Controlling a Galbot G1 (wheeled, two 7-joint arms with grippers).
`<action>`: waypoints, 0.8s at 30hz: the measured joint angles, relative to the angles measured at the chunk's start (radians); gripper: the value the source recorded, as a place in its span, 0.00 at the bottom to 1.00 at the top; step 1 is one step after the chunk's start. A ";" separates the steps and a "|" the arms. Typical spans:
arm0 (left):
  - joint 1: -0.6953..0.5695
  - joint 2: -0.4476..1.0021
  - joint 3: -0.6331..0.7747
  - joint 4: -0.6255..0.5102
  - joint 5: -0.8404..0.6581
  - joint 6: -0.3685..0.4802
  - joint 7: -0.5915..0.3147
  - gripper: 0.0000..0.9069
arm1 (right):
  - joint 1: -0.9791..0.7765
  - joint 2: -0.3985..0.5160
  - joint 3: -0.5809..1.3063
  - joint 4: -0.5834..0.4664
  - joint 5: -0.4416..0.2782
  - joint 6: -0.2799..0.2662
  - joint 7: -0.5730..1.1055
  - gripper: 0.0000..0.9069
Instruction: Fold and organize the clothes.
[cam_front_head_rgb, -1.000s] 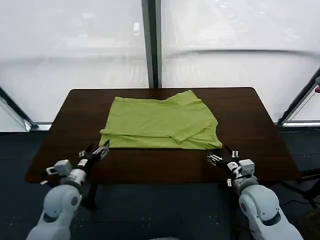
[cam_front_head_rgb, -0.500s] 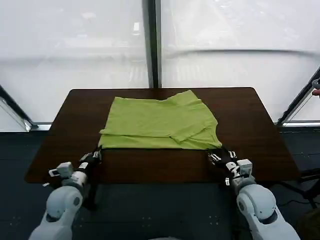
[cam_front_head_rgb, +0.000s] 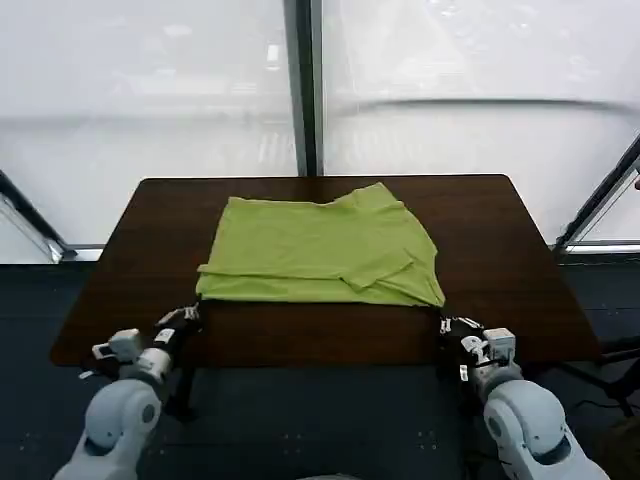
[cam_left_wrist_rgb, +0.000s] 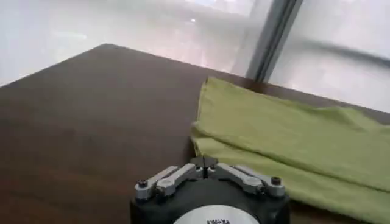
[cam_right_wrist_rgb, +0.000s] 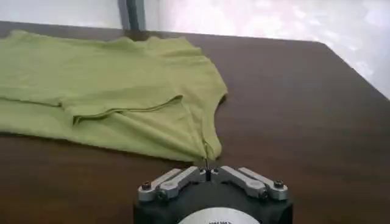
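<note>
The lime-green T-shirt (cam_front_head_rgb: 320, 250) lies folded on the dark brown table (cam_front_head_rgb: 500, 250), spread flat across the middle and toward the far side, its near hem running parallel to the table's front edge. One sleeve is folded over on top, making a diagonal crease on the robot's right half of the cloth.

Down at the front, the left gripper (cam_front_head_rgb: 185, 318) sits low over the table just beside the shirt's near-left corner. From its wrist camera, the left gripper (cam_left_wrist_rgb: 205, 163) has its fingers drawn together to a point, the shirt's corner (cam_left_wrist_rgb: 204, 131) pinched between them.

Over on the other side, the right gripper (cam_front_head_rgb: 452, 323) sits at the near-right corner of the cloth. Its wrist camera tells more: the right gripper (cam_right_wrist_rgb: 207, 170) is pinched closed, and a thin point of the shirt's corner (cam_right_wrist_rgb: 206, 149) runs right down to the fingertips. It looks nipped there, though the contact is very small.

Behind the table, a tall window with a dark vertical frame post (cam_front_head_rgb: 303, 90).
</note>
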 joint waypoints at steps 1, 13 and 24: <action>0.014 0.000 -0.004 -0.009 0.002 0.000 0.000 0.97 | -0.001 0.000 0.000 0.003 0.002 -0.001 0.000 0.97; 0.116 -0.014 -0.033 -0.061 0.003 0.049 -0.035 0.97 | 0.025 -0.043 0.047 0.074 0.132 -0.025 -0.014 0.97; 0.046 0.025 -0.132 -0.109 -0.061 0.142 -0.042 0.97 | 0.508 -0.030 -0.123 -0.262 0.160 0.037 -0.034 0.97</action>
